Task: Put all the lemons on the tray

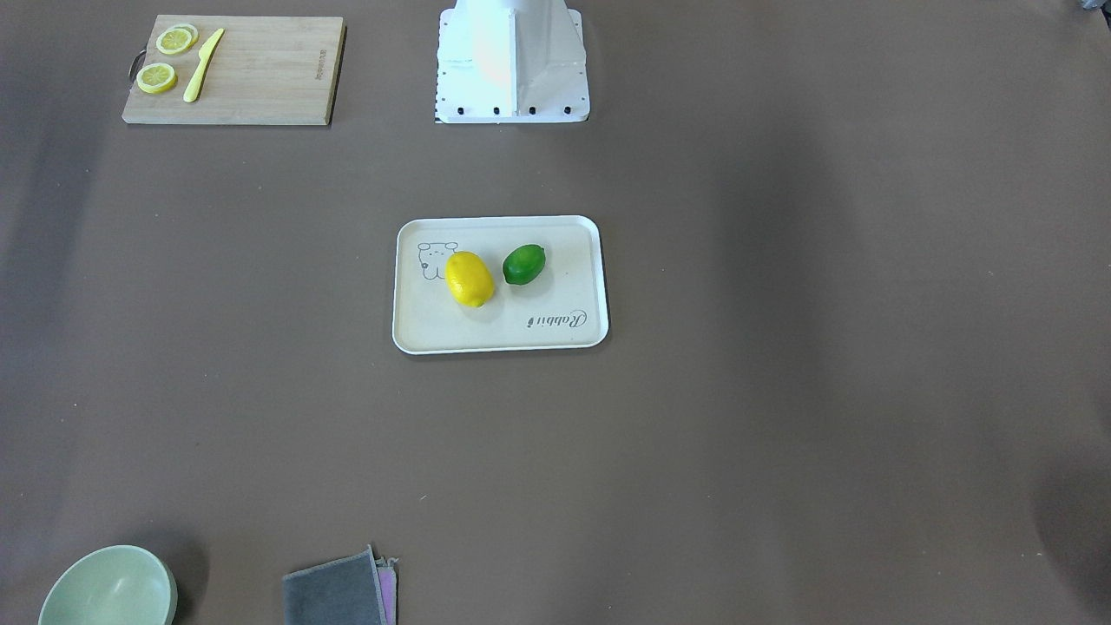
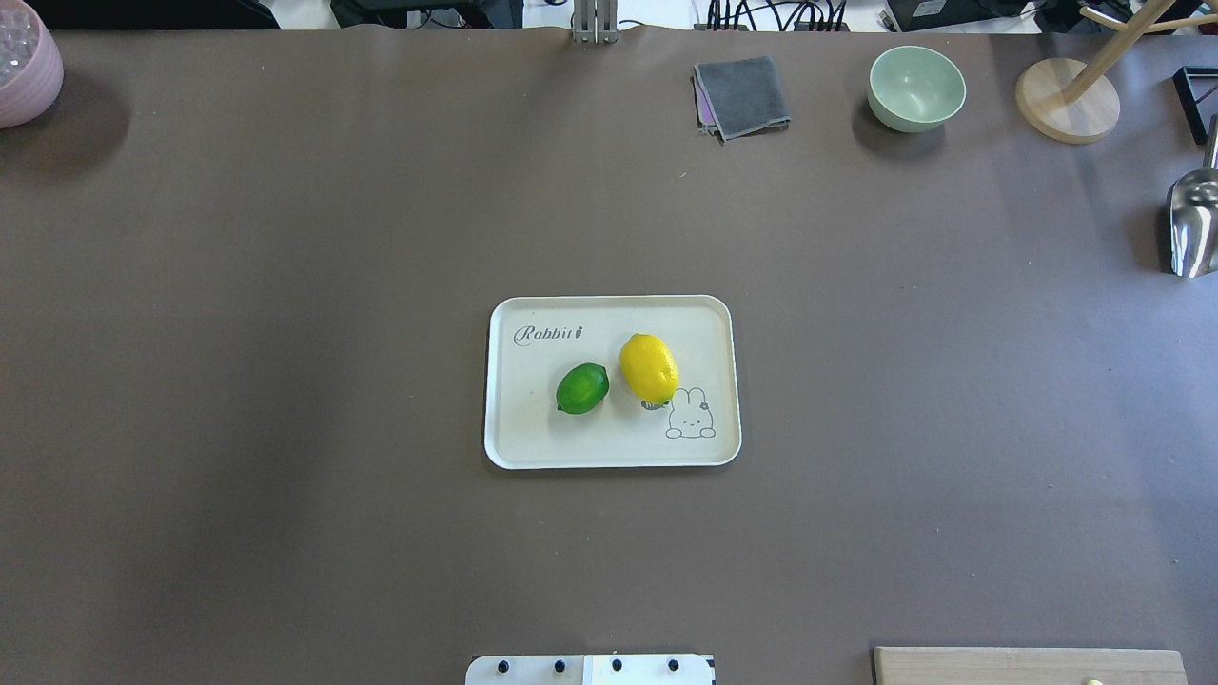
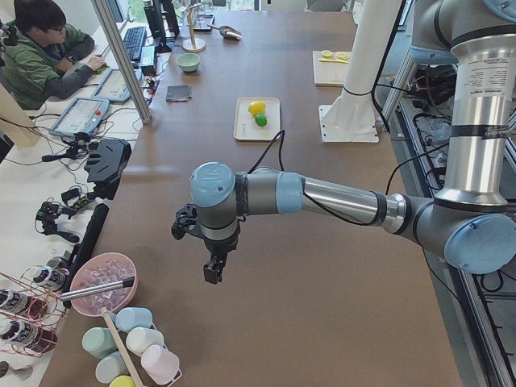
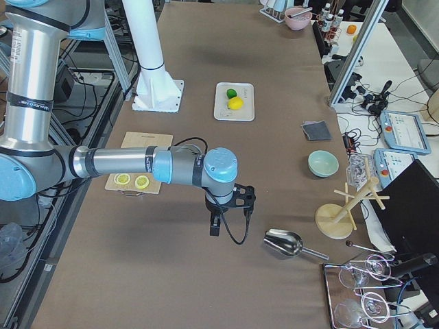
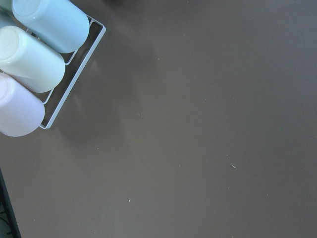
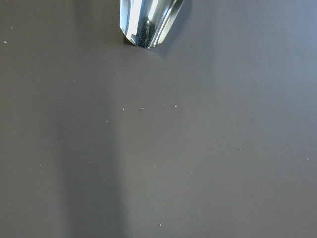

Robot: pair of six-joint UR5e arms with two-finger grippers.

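Exterior left view shows the left gripper [image 3: 212, 272] hanging fingers-down over bare table near that end. From there I cannot tell whether its fingers are spread or pressed together. Its wrist camera catches three cups [image 5: 29, 59], one blue, one pale green and one pink, lying in a wire rack [image 5: 74, 82].

The right gripper [image 4: 215, 227] appears only in the exterior right view, also pointing down, and its opening cannot be judged either. It hangs above the table near one metal scoop [image 4: 285, 242], whose shiny end crosses the top edge of the right wrist view.

Both grippers are well apart from the tray [image 2: 533, 438]. There is one, cream-white with rounded corners and a raised rim, lying mid-table in front of the robot's base. It bears grey script and a small rabbit drawing.

Two lemons lie on it, both oval with pointed ends. The yellow lemon [image 2: 649, 368] is bright and covers part of the drawing. The green lemon [image 2: 582, 388] is glossy and smaller, just beside it toward the robot's left, not touching.

Further out lie one wooden board [image 1: 260, 74] with two plain slices [image 1: 157, 78] and one yellow knife [image 1: 202, 65], one green bowl [image 2: 915, 88] and one grey cloth [image 2: 744, 95].
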